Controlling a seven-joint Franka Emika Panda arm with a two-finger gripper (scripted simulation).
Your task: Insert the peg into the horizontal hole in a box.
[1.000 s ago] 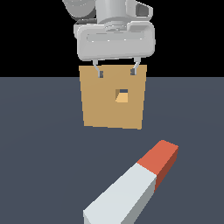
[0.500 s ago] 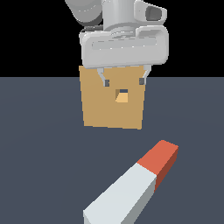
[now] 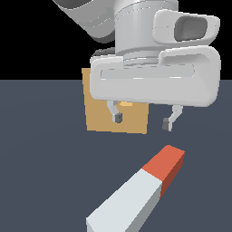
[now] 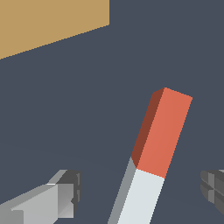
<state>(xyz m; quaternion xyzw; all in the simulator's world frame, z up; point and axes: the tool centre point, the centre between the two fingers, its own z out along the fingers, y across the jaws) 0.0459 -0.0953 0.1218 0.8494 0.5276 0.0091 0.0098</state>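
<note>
The peg (image 3: 138, 192) lies flat on the dark floor, pale grey-white with its orange-red end pointing toward the box; the wrist view shows the peg (image 4: 153, 157) between the two fingers. My gripper (image 3: 142, 120) hangs open above the peg's orange end, nothing between its fingertips (image 3: 118, 118). In the wrist view the gripper (image 4: 142, 190) straddles the peg without touching it. The tan box (image 3: 104, 115) stands upright behind the gripper, largely covered by the hand. Its hole is almost hidden behind the hand. A corner of the box (image 4: 48, 19) shows in the wrist view.
The dark blue-grey floor (image 3: 41, 172) spreads around the peg and box. The arm's large grey-white hand body (image 3: 154, 81) fills the upper middle of the exterior view.
The gripper has come down and toward the camera, from in front of the box's top edge to just above the peg's orange end. Peg and box have not moved.
</note>
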